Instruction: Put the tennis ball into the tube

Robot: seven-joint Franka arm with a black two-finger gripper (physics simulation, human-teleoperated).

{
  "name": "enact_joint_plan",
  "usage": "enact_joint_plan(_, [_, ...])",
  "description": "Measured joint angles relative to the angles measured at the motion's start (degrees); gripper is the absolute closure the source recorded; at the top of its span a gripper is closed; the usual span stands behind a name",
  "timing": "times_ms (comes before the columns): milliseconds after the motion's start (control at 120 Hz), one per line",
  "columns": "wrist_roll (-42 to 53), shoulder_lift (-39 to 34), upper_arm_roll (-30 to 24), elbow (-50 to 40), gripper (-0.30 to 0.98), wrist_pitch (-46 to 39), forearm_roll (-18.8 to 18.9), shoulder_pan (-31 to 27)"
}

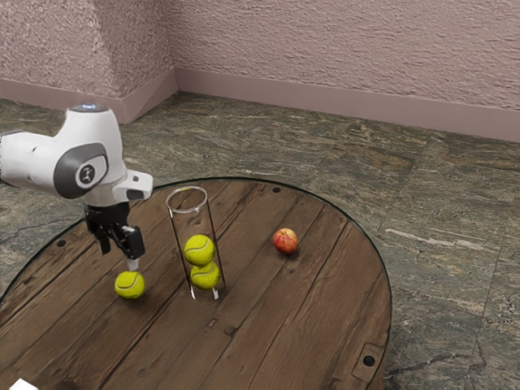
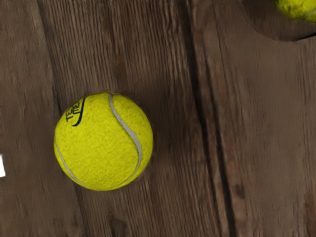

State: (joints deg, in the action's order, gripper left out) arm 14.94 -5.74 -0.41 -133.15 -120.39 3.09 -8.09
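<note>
My gripper (image 1: pixel 119 255) hangs just above the loose tennis ball (image 1: pixel 130 285) in the exterior view, its two fingers spread with nothing between them. The ball rests on the wooden table, and the wrist view has this same ball (image 2: pixel 103 141) beneath the hand. A clear tube (image 1: pixel 192 223) stands upright beside it, toward the exterior view's right. Inside are two more balls, an upper ball (image 1: pixel 199 249) resting on a lower ball (image 1: pixel 205 276). Part of a ball in the tube (image 2: pixel 298 8) also appears in the wrist view.
A red apple (image 1: pixel 285 240) sits on the round table (image 1: pixel 301 317), beyond the tube toward the exterior view's right. A white object (image 1: pixel 23 384) lies at the exterior view's lower left edge. The tube's tall rim rises near the gripper's height.
</note>
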Motion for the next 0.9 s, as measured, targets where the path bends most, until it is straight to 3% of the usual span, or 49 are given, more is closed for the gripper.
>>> enact_joint_plan(525, [3.4,13.1,0.3,2.1,0.00,-11.2,-0.5,-3.5])
enact_joint_plan(900, [5.4,16.4,0.3,1.0,0.00,-15.8,-1.1,-3.6])
